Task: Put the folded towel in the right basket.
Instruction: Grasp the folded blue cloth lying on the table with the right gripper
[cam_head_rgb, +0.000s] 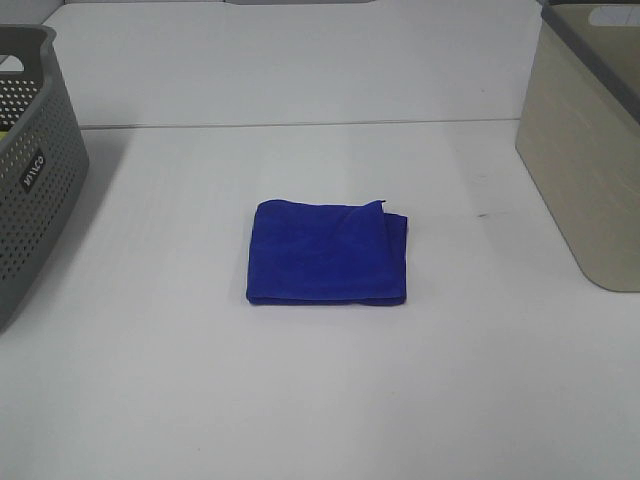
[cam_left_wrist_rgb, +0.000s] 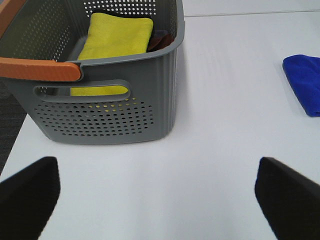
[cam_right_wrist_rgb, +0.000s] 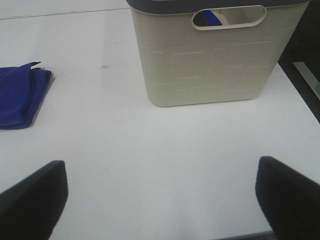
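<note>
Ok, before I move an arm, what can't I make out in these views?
- Right basket interior: cut by the exterior view's edge; the right wrist view shows only its wall, with something blue behind the handle slot.
- Left basket: also edge-cut; in the left wrist view, a dark item beside the yellow towel sits mostly behind the wall.

folded towel (cam_head_rgb: 328, 252) mid-table (cam_head_rgb: 300, 400), perforated basket (cam_head_rgb: 35, 170) far left (cloths inside), right basket (cam_head_rgb: 590, 150) far right
</note>
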